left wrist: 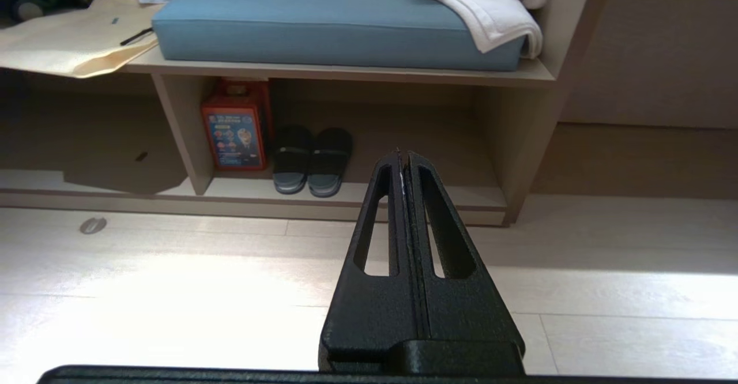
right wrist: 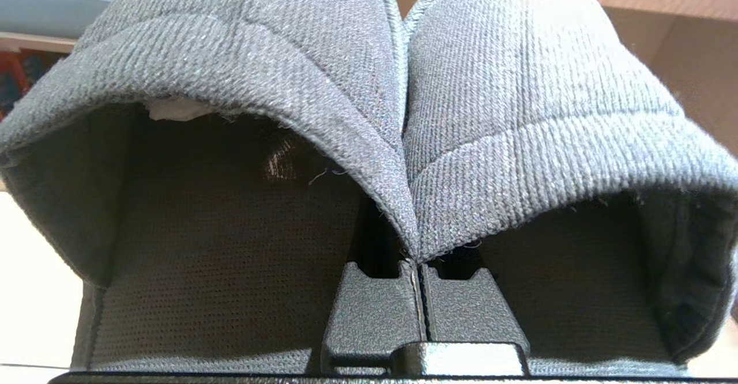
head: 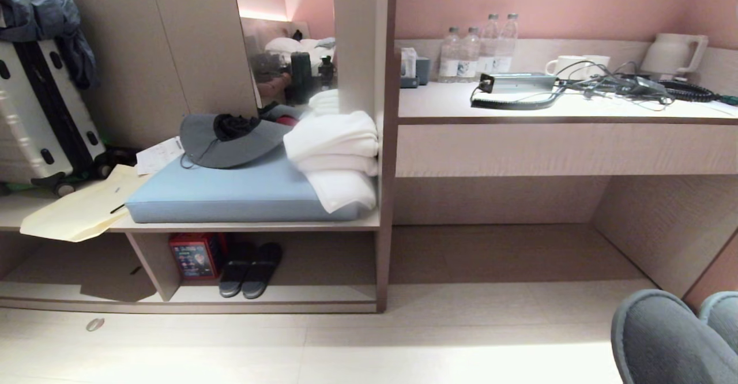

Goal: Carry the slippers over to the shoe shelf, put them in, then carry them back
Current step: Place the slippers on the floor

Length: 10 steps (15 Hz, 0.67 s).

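Currently the right end effector is clenched on the slippers' pinched inner edges, with the shoe shelf well ahead; that narrow fabric grip could slip during transport, dropping one.

Left gripper jaws closed, empty; right gripper jaws clamped together.

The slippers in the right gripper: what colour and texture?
Dark grey-blue, finely ribbed fabric slippers; right wrist view shows it best.
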### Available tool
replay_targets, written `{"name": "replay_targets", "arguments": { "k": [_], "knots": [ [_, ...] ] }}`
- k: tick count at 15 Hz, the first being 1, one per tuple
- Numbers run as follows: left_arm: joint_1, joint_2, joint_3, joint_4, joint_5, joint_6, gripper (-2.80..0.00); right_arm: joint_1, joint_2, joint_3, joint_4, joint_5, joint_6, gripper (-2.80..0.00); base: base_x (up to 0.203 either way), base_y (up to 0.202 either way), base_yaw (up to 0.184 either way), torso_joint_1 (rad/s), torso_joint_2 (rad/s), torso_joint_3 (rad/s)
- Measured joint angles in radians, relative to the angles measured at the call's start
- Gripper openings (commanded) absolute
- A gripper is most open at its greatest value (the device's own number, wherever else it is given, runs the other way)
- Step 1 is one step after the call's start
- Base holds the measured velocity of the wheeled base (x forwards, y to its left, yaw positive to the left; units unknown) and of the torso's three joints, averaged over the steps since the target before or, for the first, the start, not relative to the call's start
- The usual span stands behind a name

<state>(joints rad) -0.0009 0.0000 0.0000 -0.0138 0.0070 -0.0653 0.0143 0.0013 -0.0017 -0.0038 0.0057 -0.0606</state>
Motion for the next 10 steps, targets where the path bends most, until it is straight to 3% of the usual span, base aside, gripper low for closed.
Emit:
{"name": "replay_targets", "arguments": {
  "k": [2,10],
  "knots": [
    [-0.001,0.0,0.0,0.002,0.001,0.001,-2.8,-0.002,0.0,0.0,-0.001,0.001,0.0,-2.8,0.0,0.0,0.0,0.001,0.0,-0.048],
    [-0.001,0.0,0.0,0.004,0.002,0.001,-2.8,-0.001,0.0,0.0,0.0,0.001,-0.001,-2.8,0.0,0.0,0.0,0.002,0.0,-0.191]
  ]
}}
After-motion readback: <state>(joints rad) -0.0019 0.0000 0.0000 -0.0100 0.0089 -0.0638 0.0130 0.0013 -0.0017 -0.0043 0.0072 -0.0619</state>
